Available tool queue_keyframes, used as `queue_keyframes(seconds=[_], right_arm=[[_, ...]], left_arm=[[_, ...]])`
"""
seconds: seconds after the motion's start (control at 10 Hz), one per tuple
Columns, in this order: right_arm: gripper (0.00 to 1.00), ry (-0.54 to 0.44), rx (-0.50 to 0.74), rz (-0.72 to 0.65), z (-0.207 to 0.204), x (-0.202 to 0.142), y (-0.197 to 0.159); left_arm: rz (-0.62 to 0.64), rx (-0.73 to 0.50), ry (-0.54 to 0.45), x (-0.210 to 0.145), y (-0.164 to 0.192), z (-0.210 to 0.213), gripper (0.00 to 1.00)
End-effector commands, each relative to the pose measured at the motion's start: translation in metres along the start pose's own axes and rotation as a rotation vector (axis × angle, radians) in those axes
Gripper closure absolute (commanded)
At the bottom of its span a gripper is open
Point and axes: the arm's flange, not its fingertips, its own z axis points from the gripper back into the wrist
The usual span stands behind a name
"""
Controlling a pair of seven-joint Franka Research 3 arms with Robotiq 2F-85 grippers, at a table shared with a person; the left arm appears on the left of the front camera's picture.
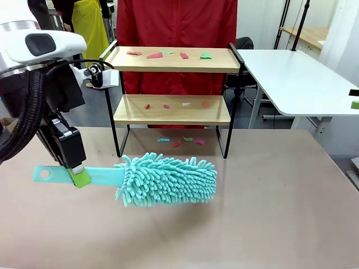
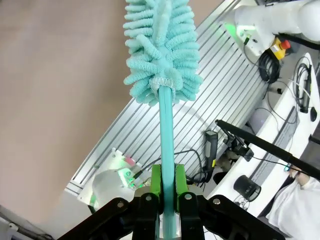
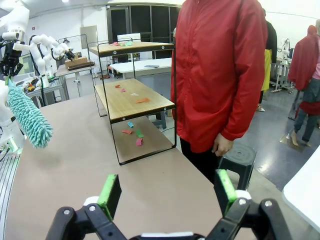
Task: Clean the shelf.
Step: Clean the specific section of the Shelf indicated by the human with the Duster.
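Observation:
The shelf [image 1: 171,110] stands at the far middle of the brown table, two wooden boards in a black frame. Small red, pink and green scraps [image 1: 154,55] lie on both boards and on the table under it. My left gripper [image 1: 79,175] is shut on the flat handle of a teal fluffy duster [image 1: 166,180], held level above the table in front of the shelf. In the left wrist view the green pads [image 2: 155,181] clamp the duster handle [image 2: 166,130]. My right gripper [image 3: 167,192] stands open and holds nothing, with the shelf [image 3: 134,99] ahead of it.
A person in a red jacket [image 1: 176,22] stands behind the shelf, hands down in the right wrist view. A white table [image 1: 297,78] sits at the back right. Bare brown table [image 1: 269,213] lies in front and to the right of the duster.

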Motion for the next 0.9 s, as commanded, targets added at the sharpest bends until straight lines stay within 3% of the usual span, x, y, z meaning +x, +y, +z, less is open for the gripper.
queue_keyframes(seconds=[0.0, 0.1, 0.8], right_arm=[[0.0, 0.0, 0.001, 0.007, -0.001, 0.004, 0.001], [0.0, 0.0, 0.001, 0.007, -0.001, 0.004, 0.001], [0.0, 0.0, 0.001, 0.007, -0.001, 0.004, 0.001]], left_arm=[[0.004, -0.001, 0.006, 0.001, 0.001, -0.002, 0.87], [0.105, 0.013, -0.062, 0.004, -0.012, -0.003, 0.87], [0.313, 0.019, -0.24, 0.05, -0.043, -0.06, 0.87]])
